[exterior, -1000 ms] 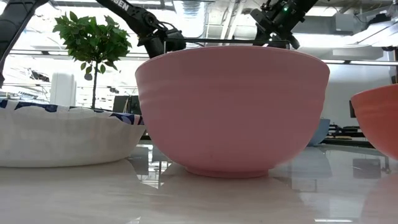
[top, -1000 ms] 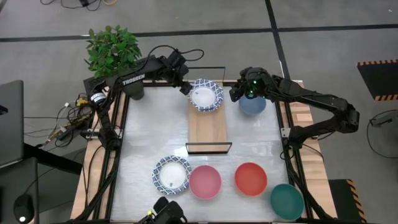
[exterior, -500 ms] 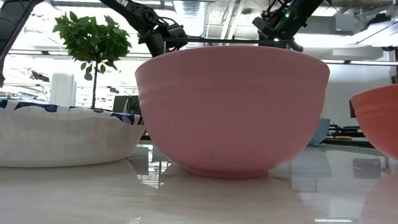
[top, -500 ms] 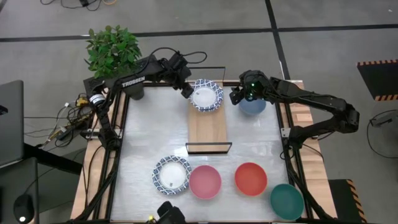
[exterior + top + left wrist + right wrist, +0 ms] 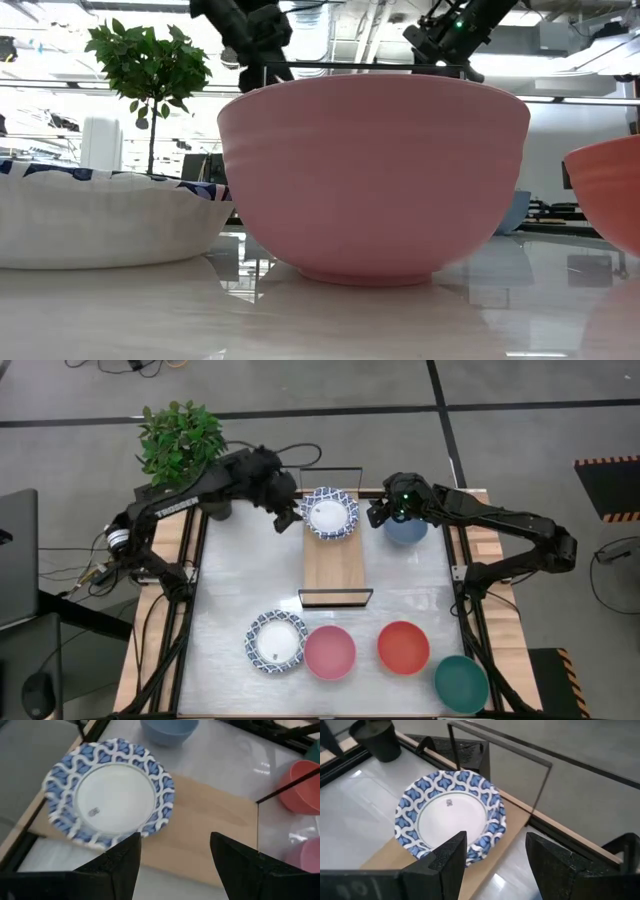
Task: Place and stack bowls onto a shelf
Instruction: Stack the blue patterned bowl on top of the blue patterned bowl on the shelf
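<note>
presently a patterned bowl [image 5: 330, 514] sits on the shelf [image 5: 336, 565] far end, apparently as a stack base; left claw [image 5: 287, 517] just beside it, spread, empty; right claw [image 5: 378, 512] likewise spread above the blue bowl [image 5: 407, 530].

white lettering on left arm [image 5: 172, 507], reading TROSSEN

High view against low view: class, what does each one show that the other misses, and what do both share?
Only the high view shows the narrow light-wood shelf, the white bowl with the blue patterned rim on it, and the round dark green bowl. Only the low view shows the room behind the table. Both share the round pink bowl, the second blue-rimmed white bowl beside it, the round red bowl and the leafy green plant.
</note>
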You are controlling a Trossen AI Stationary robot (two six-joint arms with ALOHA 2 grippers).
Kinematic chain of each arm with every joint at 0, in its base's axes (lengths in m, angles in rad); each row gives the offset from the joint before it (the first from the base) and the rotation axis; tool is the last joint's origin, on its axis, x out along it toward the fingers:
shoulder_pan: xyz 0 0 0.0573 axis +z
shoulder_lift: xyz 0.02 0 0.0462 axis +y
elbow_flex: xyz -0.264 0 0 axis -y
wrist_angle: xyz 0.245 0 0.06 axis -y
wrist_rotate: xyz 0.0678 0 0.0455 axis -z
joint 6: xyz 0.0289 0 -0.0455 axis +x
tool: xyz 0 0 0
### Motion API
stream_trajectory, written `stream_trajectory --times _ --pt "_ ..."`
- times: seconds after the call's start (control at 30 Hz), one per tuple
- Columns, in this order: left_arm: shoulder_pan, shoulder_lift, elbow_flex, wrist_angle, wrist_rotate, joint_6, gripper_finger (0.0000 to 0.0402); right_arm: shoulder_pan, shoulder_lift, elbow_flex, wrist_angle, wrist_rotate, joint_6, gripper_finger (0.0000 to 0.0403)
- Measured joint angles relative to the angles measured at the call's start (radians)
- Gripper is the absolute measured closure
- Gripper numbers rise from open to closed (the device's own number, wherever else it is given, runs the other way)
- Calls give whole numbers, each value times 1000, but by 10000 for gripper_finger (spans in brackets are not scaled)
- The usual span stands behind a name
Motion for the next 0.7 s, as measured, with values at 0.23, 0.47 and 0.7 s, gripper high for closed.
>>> stream_trajectory --times 0.23,0.47,0.7 --pt "22 -20 -304 446 18 -91 180 30 62 0 9 -1 0 175" --pt "62 -17 -496 775 43 -199 180 40 113 0 12 -1 -1 175" --pt "68 -17 -564 869 14 -230 180 37 132 0 50 -1 -4 175"
